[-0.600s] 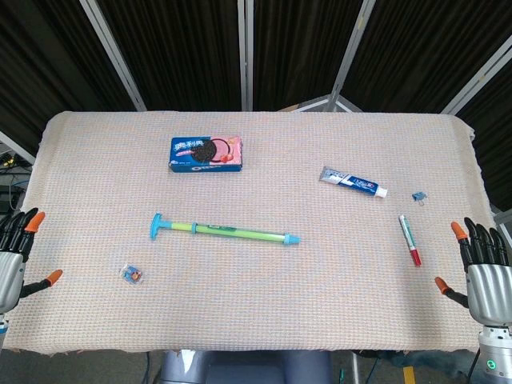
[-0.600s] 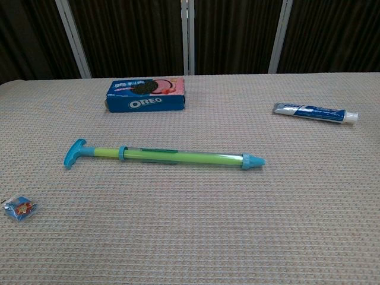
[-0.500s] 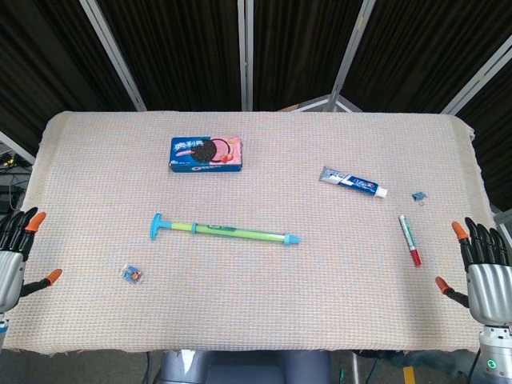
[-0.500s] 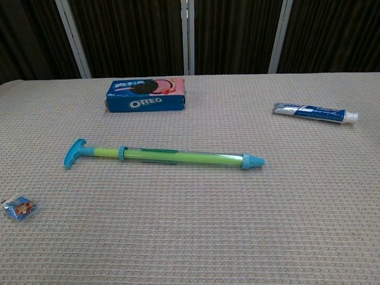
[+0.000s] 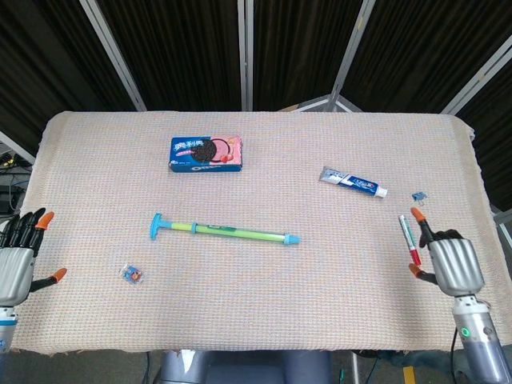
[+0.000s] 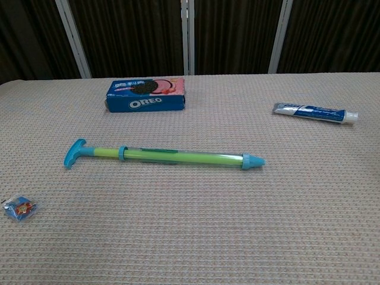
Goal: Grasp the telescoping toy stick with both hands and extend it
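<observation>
**Toy stick lies alone at mid-table, both hands out at the edges**

The table (image 5: 256, 320) is covered edge to edge by a pale woven cloth, its near hem running just in front of the two hands. Behind the far edge stand dark curtain panels (image 5: 184, 48) split by slanted pale bars. Broad stretches of bare cloth lie open on both sides of the centre and along the near edge.

The toy stick (image 5: 224, 231) lies flat near the middle, its length running from 9 to 3 o'clock, with the blue T-handle at the 9 o'clock end and the blue tip at the 3 o'clock end. Nothing touches it.

The left hand (image 5: 18, 260) hangs at the table's 8 o'clock corner, fingers spread wide and holding nothing, well apart from the handle. The right hand (image 5: 450, 262) sits at about 4 o'clock, seen from the back; one finger points up and the thumb sticks out, and the rest look curled, though the angle makes that hard to judge. It holds nothing and is well apart from the stick's tip. Just beside its fingers lies a red-capped pen (image 5: 410, 239).

A cookie box (image 5: 206, 154) sits at 11 o'clock of the stick, a toothpaste tube (image 5: 352, 182) at 2 o'clock, a small wrapped sweet (image 5: 132, 274) at 8 o'clock, and a tiny blue clip (image 5: 418, 196) near the right edge.
</observation>
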Controlling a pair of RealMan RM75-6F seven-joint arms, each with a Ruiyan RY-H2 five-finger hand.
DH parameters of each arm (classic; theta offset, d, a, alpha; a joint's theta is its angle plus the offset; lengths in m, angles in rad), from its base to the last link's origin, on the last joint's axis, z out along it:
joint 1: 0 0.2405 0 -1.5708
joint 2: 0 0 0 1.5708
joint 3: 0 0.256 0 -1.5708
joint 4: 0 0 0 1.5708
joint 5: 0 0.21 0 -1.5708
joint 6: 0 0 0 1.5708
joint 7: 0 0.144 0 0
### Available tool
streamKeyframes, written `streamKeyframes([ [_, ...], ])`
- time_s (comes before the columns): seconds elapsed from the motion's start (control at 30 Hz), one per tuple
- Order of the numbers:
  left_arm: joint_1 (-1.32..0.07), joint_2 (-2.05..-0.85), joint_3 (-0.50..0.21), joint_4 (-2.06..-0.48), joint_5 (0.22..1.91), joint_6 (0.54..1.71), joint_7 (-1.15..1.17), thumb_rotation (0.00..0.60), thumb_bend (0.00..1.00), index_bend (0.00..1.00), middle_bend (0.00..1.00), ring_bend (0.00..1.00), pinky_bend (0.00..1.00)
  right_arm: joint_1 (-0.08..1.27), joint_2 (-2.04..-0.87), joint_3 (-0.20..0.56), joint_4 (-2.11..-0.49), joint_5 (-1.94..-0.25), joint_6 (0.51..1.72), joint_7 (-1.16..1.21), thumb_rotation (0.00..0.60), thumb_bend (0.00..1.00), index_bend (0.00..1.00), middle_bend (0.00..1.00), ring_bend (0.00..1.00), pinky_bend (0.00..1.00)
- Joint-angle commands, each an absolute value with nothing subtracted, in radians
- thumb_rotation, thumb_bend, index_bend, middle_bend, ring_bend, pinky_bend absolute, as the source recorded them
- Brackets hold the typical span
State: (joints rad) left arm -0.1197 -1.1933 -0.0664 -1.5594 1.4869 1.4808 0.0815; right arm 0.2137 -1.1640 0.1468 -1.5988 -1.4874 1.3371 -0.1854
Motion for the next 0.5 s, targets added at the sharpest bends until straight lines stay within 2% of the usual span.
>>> streamKeyframes([
  [0.03,-0.128,-1.204,-0.070,-1.553,1.467,1.462,0.100,0.600,0.00,0.00,0.00,0.00,0.00,0.413,-1.128,0.227,-1.700,-1.354,1.049,-0.282,0.600,0.00,0.01,0.94,1.00,1.00],
  [0.1,-0.131,-1.212,-0.071,-1.543,1.451,1.447,0.106,0.600,0.00,0.00,0.00,0.00,0.00,0.500,-1.138,0.261,-1.738,-1.293,0.934,-0.280,0.600,0.00,0.04,0.96,1.00,1.00],
  [0.27,-0.144,-1.225,-0.080,-1.519,1.429,1.424,0.116,0.600,0.00,0.00,0.00,0.00,0.00,0.657,-1.203,0.294,-1.753,-1.118,0.754,-0.318,0.600,0.00,0.12,0.99,1.00,1.00],
  [0.33,-0.148,-1.228,-0.082,-1.515,1.421,1.414,0.115,0.600,0.00,0.00,0.00,0.00,0.00,0.714,-1.247,0.294,-1.733,-1.039,0.713,-0.338,0.600,0.00,0.18,1.00,1.00,1.00],
  [0.5,-0.152,-1.232,-0.087,-1.509,1.409,1.407,0.120,0.600,0.00,0.00,0.00,0.00,0.00,0.787,-1.318,0.275,-1.702,-0.935,0.706,-0.397,0.600,0.00,0.36,1.00,1.00,1.00],
])
